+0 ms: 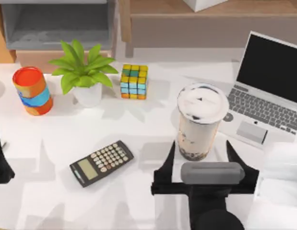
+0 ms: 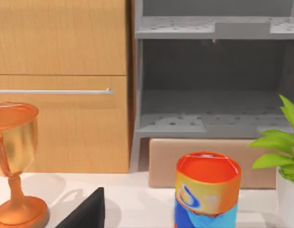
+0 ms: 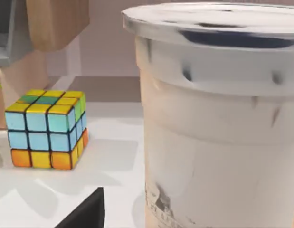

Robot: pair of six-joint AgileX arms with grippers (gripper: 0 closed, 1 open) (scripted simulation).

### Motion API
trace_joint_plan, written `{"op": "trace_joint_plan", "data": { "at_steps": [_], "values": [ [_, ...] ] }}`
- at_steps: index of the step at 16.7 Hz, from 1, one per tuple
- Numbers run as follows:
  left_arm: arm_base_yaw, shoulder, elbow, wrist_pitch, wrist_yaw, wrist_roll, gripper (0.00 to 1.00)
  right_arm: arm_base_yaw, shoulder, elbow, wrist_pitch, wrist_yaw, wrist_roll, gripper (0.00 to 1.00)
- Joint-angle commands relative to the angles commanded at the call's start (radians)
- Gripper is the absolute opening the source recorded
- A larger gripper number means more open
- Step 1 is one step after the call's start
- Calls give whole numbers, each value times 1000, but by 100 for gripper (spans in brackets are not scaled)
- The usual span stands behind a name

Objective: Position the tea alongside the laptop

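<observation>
- Tea [image 1: 201, 122] stands upright just right of centre in the top view, its long axis vertical, white lid toward the camera and dark pearls at the base.
- Right gripper [image 1: 202, 160] sits directly below the cup in that frame, at lower centre-right, with its two black fingers [image 1: 168, 160] spread wide; the cup's base lies at the mouth of the gap, already between the fingertips. I judge nothing is gripped.
- Advancing straight up-frame would, by my reading, bring the fingers farther along either side of the cup's lower body.
- Laptop [image 1: 268, 93] lies open at the right edge of the top view, its near-left corner just beside the cup; the tea already stands close to it.
- Left arm's gripper [image 1: 0, 160] is parked at the far left edge, well apart from the cup, so the right arm is plainly the nearer. Whether its fingers are spread or closed, I cannot tell.
- Right wrist view has the tea [image 3: 218, 118] looming close, cut off at the right and bottom edges, so finger contact with the cup wall cannot be checked there.
- Laptop's right side runs out of the top view.
- Rubik's cube [image 1: 134, 81], plant [image 1: 83, 72], striped can [image 1: 32, 90] and calculator [image 1: 101, 163] stand to the left of the cup, none touching it.
</observation>
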Motion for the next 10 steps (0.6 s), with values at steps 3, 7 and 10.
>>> {"op": "trace_joint_plan", "data": {
  "at_steps": [3, 7, 10],
  "values": [
    [0, 0, 0, 0, 0, 0, 100, -92, 12, 54, -36, -91, -6, 100],
    [0, 0, 0, 0, 0, 0, 100, -191, 27, 113, -73, -190, -10, 100],
    [0, 0, 0, 0, 0, 0, 100, -196, 28, 116, -76, -195, -11, 100]
  ]
}}
